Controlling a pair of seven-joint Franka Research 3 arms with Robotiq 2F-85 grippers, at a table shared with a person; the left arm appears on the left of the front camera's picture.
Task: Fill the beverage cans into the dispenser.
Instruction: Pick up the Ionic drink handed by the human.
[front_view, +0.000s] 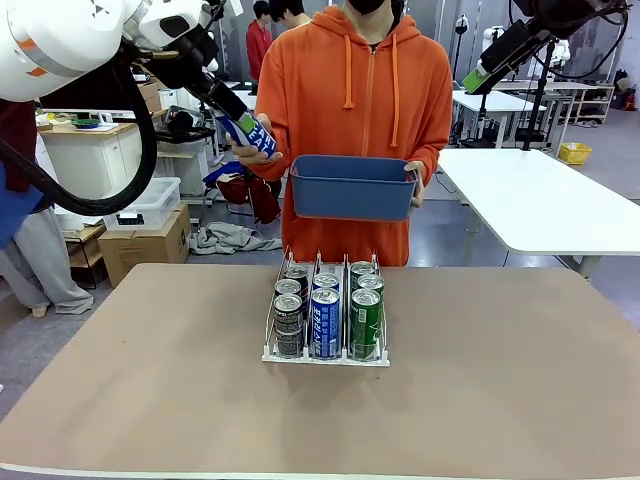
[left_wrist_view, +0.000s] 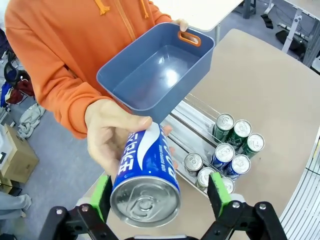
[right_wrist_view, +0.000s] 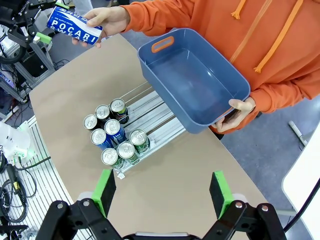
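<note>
A blue can with white lettering (left_wrist_view: 145, 170) is held out by the person's hand (left_wrist_view: 107, 135), and it lies between the green pads (left_wrist_view: 103, 192) of my left gripper (left_wrist_view: 160, 192). The jaws are open, with a gap on the right pad's side. From the front, that can (front_view: 255, 133) and my left gripper (front_view: 243, 122) are high at the upper left. The dispenser (front_view: 325, 356) stands mid-table, holding several dark, blue and green cans (front_view: 325, 320). My right gripper (right_wrist_view: 162, 192) hangs open and empty high above the table.
The person in an orange hoodie stands at the far edge, holding an empty blue bin (front_view: 352, 187) by one handle above the dispenser's back. White tables (front_view: 540, 200) stand behind on the right. Bare tabletop (front_view: 500, 380) surrounds the dispenser.
</note>
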